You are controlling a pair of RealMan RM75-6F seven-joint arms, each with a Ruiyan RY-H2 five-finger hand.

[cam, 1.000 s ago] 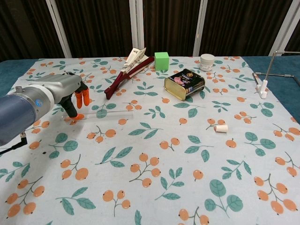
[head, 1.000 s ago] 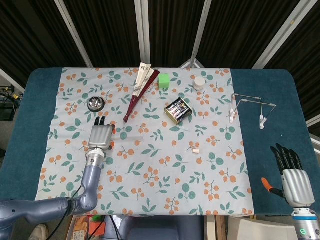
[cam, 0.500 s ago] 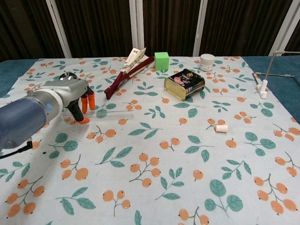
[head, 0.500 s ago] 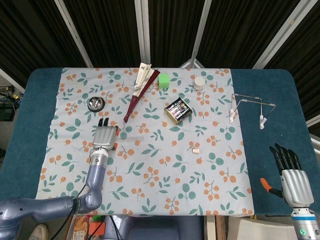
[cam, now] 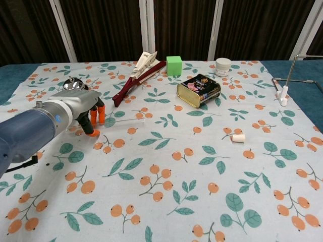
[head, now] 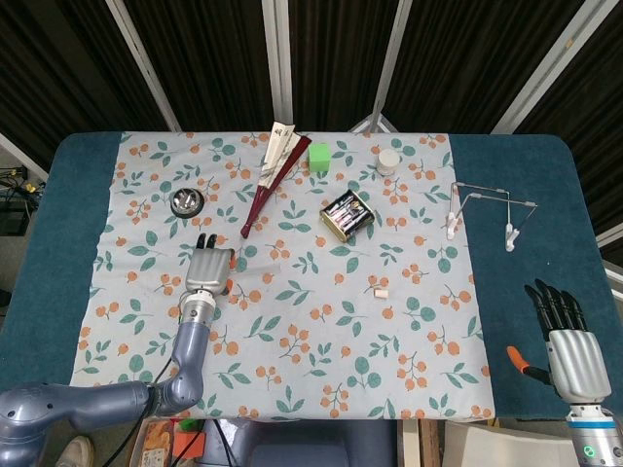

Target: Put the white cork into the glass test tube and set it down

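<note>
Left robot hand: the left robot hand (cam: 83, 108) is low over the floral cloth, nearly level, fingers curled, orange fingertips (cam: 96, 133) at the near end of the glass test tube (cam: 121, 120). Whether they have closed on the glass I cannot tell; the tube looks to be lying flat on the cloth, so I read this as a reach, not a lift.

Why there: a tube lying on its side has to be taken from above and across its width, which would explain the curled fingers of the nearly level hand (clear glass on a busy print, hard to make out in the head view).

Glass test tube: lies roughly left to right, its far end pointing toward the middle of the worktop (head: 526, 195).

White cork: the white cork (cam: 238, 137) lies on its side well apart from the tube, toward the robot's right, beside an orange berry print. Nothing touches it.

Right robot hand: the right robot hand (head: 569, 341) is parked over the blue edge near the front corner, fingers straight and apart, holding nothing. It is the closer one to the cork, a likely reason for waiting there.

Around them: a food tin (cam: 199, 89), green cube (cam: 174, 65), folded fan (cam: 137, 75), small white jar (cam: 222, 66), metal bell (head: 186, 201) and wire rack (head: 484, 208) lie further back, out of the path between tube and cork.
</note>
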